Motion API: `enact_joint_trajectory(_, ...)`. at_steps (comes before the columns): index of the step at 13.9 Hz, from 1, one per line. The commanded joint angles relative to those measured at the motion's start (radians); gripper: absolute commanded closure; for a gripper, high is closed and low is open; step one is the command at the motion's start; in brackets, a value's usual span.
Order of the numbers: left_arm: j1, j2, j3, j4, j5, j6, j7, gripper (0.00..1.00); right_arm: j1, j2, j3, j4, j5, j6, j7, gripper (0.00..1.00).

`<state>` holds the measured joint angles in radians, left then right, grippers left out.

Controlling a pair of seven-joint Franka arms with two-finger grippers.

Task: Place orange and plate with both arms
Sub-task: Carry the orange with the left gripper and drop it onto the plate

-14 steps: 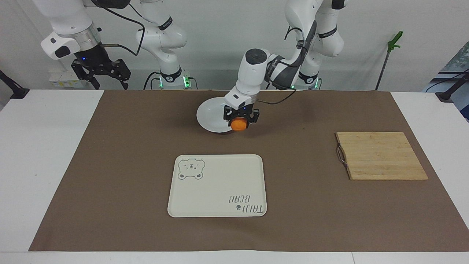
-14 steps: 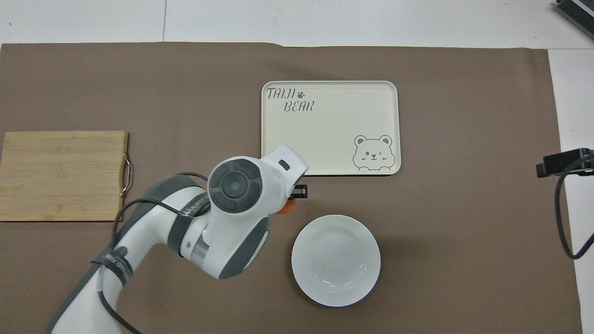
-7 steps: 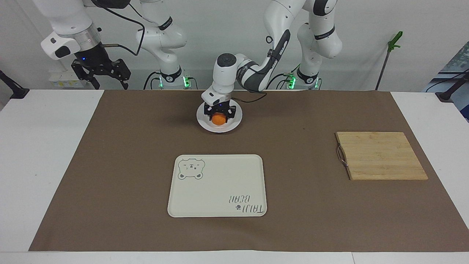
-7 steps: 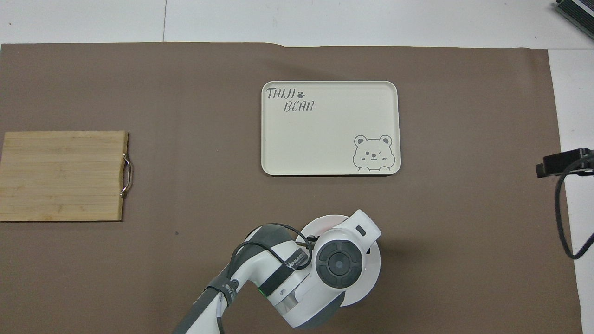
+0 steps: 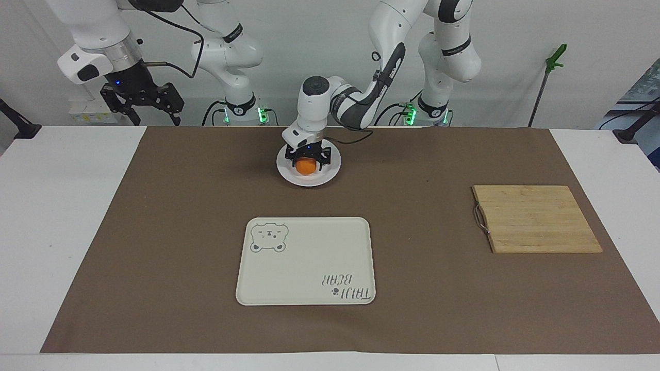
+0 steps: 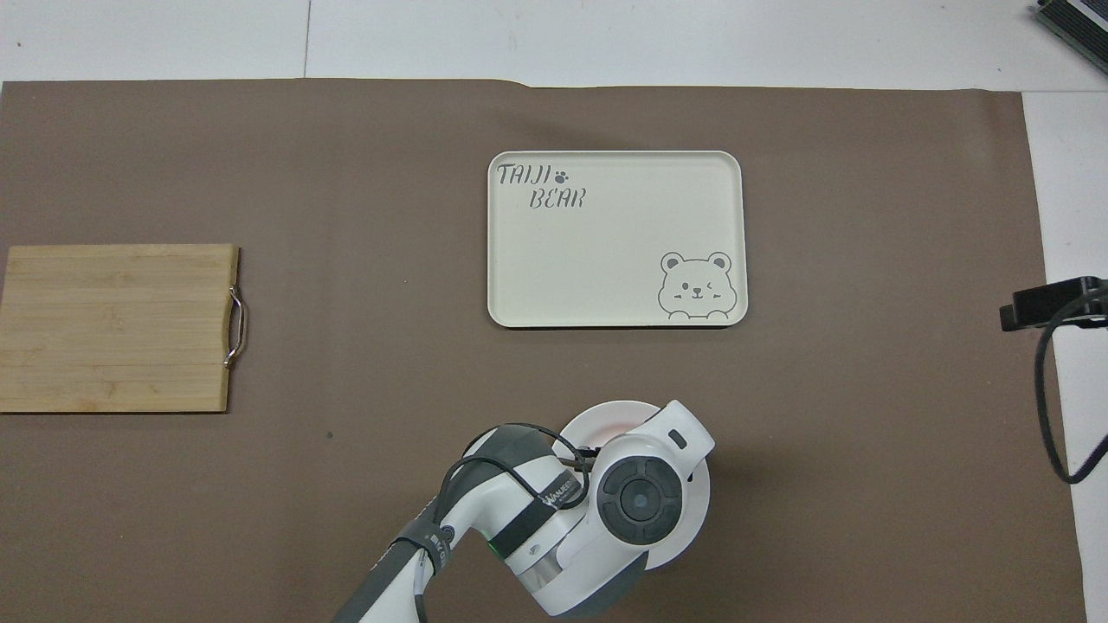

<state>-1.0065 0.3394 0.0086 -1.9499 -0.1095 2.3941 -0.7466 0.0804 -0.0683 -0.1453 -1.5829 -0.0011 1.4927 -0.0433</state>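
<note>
Left gripper is sitting low over the plate near the robots' edge of the desk, its jaws flanking the orange that seems to be resting on the plate; they are released. Right gripper is waiting raised, jaws released, so the plate move is probably left. Tray and cutting board are lying well apart, blocking nothing.

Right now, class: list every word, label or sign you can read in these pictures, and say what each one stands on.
"TAIJI BEAR", with a paw print, beside a drawn bear face: on the cream tray.
Lettering on the left arm's grey band: too small to read.
Nothing else bears text.
</note>
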Motion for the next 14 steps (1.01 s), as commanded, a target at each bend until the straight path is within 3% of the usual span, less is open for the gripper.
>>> enact_joint_trajectory(1,-0.004,-0.062,0.019,-0.031,-0.009,-0.035,0.036,0.00,-0.014,-0.021,0.000,-0.019,0.027,-0.002,-0.024,0.00)
enact_joint_trajectory(8,0.152,-0.236,0.033,-0.006,0.022,-0.210,0.061,0.00,-0.001,-0.047,0.009,-0.087,0.035,-0.015,-0.023,0.00)
enact_joint_trajectory(11,0.285,-0.286,0.033,-0.007,0.033,-0.272,0.240,0.00,-0.013,-0.057,0.007,-0.170,0.140,0.044,-0.027,0.00)
enact_joint_trajectory(14,0.440,-0.332,0.033,-0.014,0.033,-0.345,0.457,0.00,0.001,-0.077,0.009,-0.273,0.164,0.147,-0.027,0.00)
